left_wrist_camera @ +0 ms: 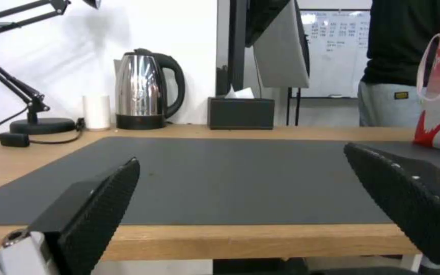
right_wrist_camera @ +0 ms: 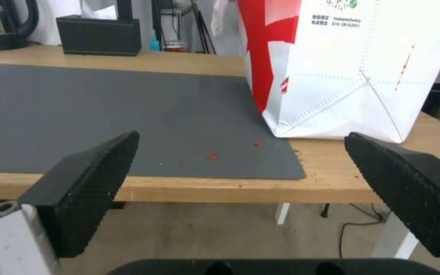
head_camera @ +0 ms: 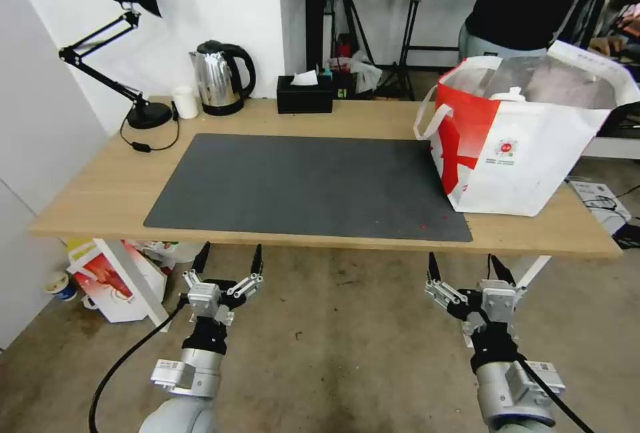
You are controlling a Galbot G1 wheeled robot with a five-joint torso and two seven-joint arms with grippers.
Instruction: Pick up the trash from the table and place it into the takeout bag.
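The takeout bag (head_camera: 527,146) stands upright on the table (head_camera: 100,196), its base partly on the far right corner of the dark grey mat (head_camera: 307,186) and partly on bare wood beside it. From the head view the bag's mouth is open, showing silvery lining and a white lid-like shape inside; what else lies in the bag cannot be made out. A few red crumbs (right_wrist_camera: 212,155) dot the mat near the bag's base, plain in the right wrist view.

Both arms reach just short of the table's near edge, in front of the mat. The left end effector (head_camera: 228,261) sits in front of the mat's left part with its fingers spread wide and nothing between them; the right end effector (head_camera: 465,267) sits in front of the mat's right end, close to the bag, likewise spread and holding nothing.

The left wrist view looks level across the mat to a steel kettle (left_wrist_camera: 146,89), a small white cup (left_wrist_camera: 97,112), the lamp base (left_wrist_camera: 42,125) and a black tissue box (left_wrist_camera: 240,113) along the table's back edge. The head view alone shows a white-and-red carton (head_camera: 113,279) on the floor by the table's left leg.
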